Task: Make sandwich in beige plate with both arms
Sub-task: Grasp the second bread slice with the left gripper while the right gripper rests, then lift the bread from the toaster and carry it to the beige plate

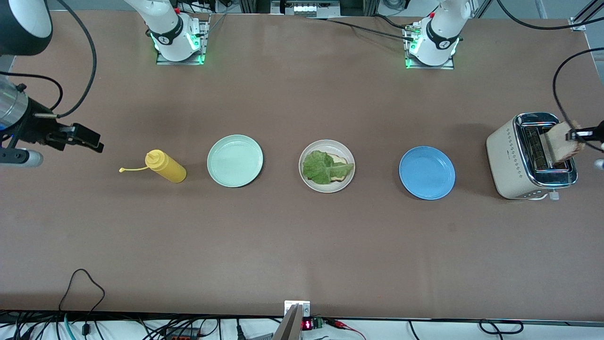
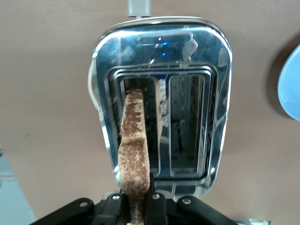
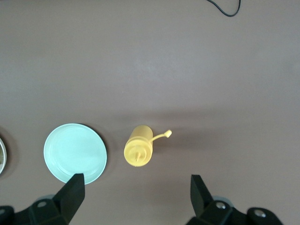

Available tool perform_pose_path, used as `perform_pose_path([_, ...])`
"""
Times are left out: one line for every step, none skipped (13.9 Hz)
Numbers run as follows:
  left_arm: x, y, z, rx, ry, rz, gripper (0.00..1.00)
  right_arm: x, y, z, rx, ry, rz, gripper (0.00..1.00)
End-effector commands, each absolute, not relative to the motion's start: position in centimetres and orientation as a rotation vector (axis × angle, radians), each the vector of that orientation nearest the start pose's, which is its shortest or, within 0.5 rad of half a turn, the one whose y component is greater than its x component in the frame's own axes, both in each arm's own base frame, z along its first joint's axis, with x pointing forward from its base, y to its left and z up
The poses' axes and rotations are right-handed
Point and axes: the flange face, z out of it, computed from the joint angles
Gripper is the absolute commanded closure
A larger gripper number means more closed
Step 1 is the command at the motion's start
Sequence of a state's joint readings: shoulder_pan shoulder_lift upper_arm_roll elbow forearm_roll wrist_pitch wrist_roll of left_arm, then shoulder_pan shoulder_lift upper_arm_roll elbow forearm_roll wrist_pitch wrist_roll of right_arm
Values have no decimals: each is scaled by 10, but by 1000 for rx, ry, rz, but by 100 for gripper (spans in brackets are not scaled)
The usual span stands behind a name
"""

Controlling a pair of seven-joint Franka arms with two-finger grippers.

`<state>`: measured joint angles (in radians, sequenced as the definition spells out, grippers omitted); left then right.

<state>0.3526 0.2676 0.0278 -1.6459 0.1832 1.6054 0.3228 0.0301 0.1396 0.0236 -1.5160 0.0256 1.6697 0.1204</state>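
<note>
The beige plate [image 1: 327,190] sits mid-table and holds a bread slice [image 1: 338,176] with a green lettuce leaf [image 1: 323,167] on top. A second slice [image 1: 561,141] stands upright in one slot of the toaster [image 1: 512,160], half out of it. My left gripper [image 1: 573,135] is over the toaster and shut on that slice's top edge. In the left wrist view the speckled crust [image 2: 135,145] runs between the fingers of the left gripper [image 2: 138,199]. My right gripper [image 1: 87,139] waits open and holds nothing, over the table at the right arm's end.
A mint-green plate [image 1: 235,160] and a standing yellow squeeze bottle [image 1: 166,166] are on the right arm's side of the beige plate. A blue plate [image 1: 427,172] lies between the beige plate and the toaster. The toaster's second slot [image 2: 186,124] holds nothing.
</note>
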Motion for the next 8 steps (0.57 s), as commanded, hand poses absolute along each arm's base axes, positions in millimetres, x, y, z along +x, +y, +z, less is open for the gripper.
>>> perform_pose_path([563, 228, 496, -2999, 52, 553, 89, 574, 37, 583, -3131, 130, -45, 0])
perform_pose_path([570, 220, 515, -3001, 132, 506, 89, 567, 37, 584, -3133, 128, -52, 0])
perform_pose_path([576, 216, 528, -3005, 234, 464, 89, 560, 39, 585, -3135, 125, -57, 0])
perform_pose_path([578, 211, 531, -3015, 288, 446, 90, 554, 37, 586, -3149, 123, -70, 0])
perform_pose_path([583, 196, 530, -3040, 344, 435, 91, 551, 36, 588, -3168, 117, -83, 0])
perform_pose_path([588, 183, 527, -3075, 385, 429, 91, 551, 36, 589, -3181, 112, -84, 0])
perform_pose_path([594, 162, 523, -3093, 440, 424, 91, 549, 36, 590, -3183, 112, -77, 0])
perform_pose_path([601, 139, 522, -3092, 491, 422, 91, 544, 37, 595, -3183, 117, -91, 0])
